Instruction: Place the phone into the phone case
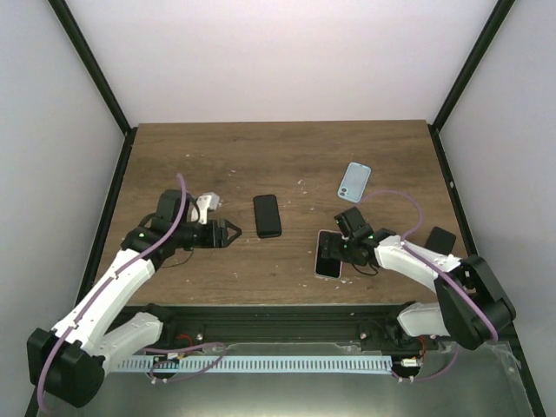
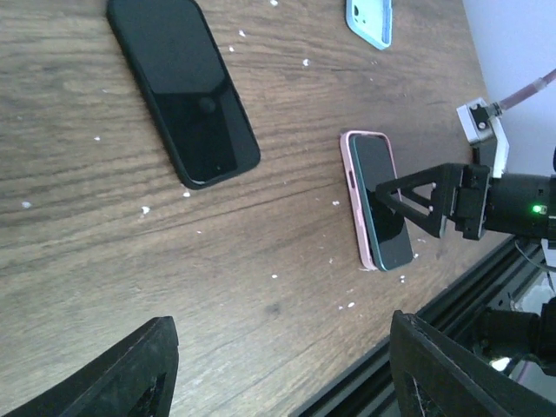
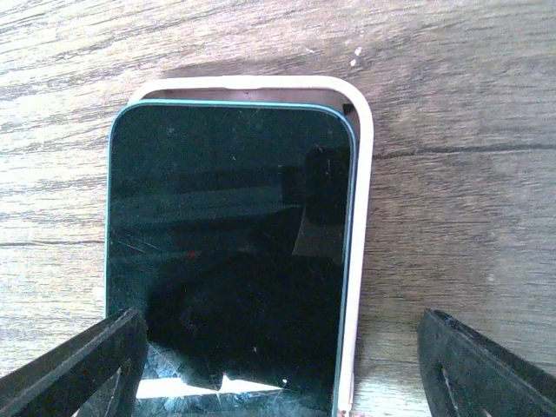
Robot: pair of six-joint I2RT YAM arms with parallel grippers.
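Right wrist cam: R gripper [image 3: 282,365] spread wide, straddling the phone [image 3: 230,252] — phone lies screen-up in the pink case [image 3: 362,217], w/ a gap along the top edge. L gripper [image 2: 282,373] also spread — hovers over the table [image 2: 261,261] near a black phone [image 2: 182,87].

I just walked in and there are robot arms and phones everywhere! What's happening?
The right arm's fingers are spread open over a dark phone lying on a pink case on the table. The phone sits a bit off to one side, so it doesn't look fully pushed in yet. The left arm's fingers are open too, holding nothing, near a black phone. A light blue case lies farther back.
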